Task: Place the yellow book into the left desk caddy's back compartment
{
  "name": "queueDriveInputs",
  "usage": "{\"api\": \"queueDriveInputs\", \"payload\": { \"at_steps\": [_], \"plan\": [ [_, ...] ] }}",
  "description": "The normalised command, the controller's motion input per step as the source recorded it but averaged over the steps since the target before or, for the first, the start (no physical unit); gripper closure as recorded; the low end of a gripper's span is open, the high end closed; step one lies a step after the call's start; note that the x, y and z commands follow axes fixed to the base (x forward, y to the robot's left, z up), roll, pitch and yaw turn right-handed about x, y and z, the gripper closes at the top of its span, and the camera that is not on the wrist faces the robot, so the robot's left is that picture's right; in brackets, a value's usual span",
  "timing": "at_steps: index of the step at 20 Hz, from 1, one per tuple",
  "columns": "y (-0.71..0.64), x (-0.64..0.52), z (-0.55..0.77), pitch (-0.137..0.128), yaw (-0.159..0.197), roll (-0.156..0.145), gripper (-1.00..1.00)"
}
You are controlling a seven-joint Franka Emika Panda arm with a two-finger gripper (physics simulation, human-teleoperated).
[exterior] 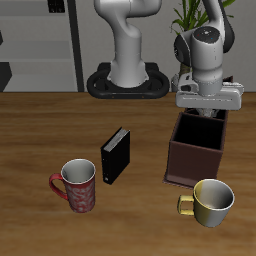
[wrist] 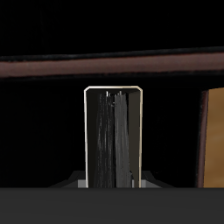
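Here, the gripper (exterior: 203, 112) clamps the yellow book (wrist: 112, 138) upright over the left desk caddy (exterior: 193, 160).

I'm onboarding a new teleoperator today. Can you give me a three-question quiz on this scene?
1. True or false: the gripper is above the left desk caddy.
2. Which stands upright on the table between the red mug and the caddy: (a) black book, (b) plate, (c) bowl?
3. What does the wrist view show held between the fingers?

Key: 1 true. 2 a. 3 the yellow book.
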Motion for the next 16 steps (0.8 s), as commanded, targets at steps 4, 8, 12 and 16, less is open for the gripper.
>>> {"api": "queueDriveInputs", "payload": {
  "at_steps": [4,8,12,16],
  "plan": [
    [0.01,0.10,-0.20,0.034,0.009,0.003,1.00],
    [0.01,0.07,-0.13,0.027,0.014,0.011,1.00],
    [0.09,0.02,0.00,0.010,0.073,0.014,-1.00],
    [0.03,0.04,0.04,-0.004,-0.008,0.048,-1.00]
  ]
}}
